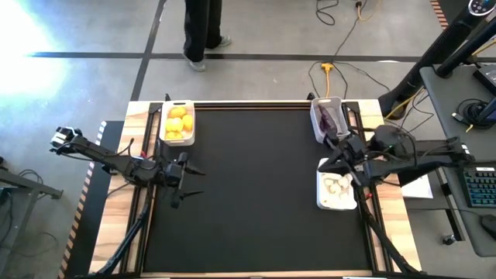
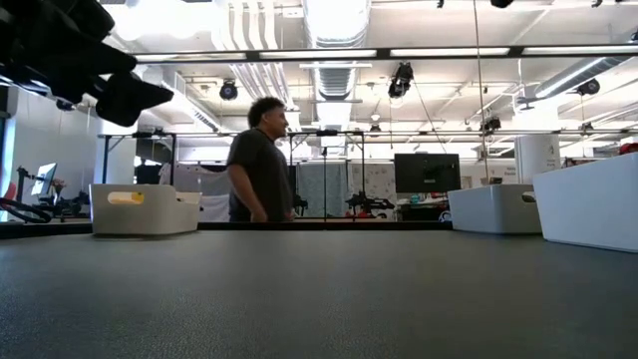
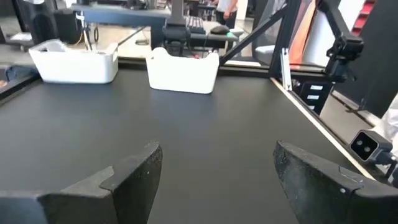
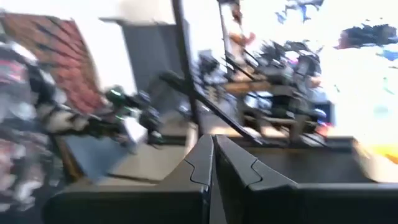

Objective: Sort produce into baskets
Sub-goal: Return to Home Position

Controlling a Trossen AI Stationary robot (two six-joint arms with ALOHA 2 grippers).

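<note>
Three white baskets stand on the black table. The far left one (image 1: 177, 122) (image 2: 145, 209) holds yellow fruits (image 1: 178, 124). The far right one (image 1: 328, 118) (image 3: 74, 62) holds purple eggplant pieces (image 1: 332, 120). The one nearer on the right (image 1: 335, 190) (image 3: 183, 71) holds white garlic bulbs (image 1: 335, 186). My left gripper (image 1: 192, 182) (image 3: 214, 174) hovers open over the table's left part, pointing toward the right, nothing between its fingers. My right gripper (image 1: 329, 160) (image 4: 214, 165) is shut and empty, raised between the two right baskets.
A person (image 2: 259, 165) stands beyond the table's far edge. Wooden strips and rails (image 1: 147, 116) border the black mat on both sides. A yellow cable (image 1: 329, 70) lies on the floor behind. The mat's middle (image 1: 256, 186) holds no objects.
</note>
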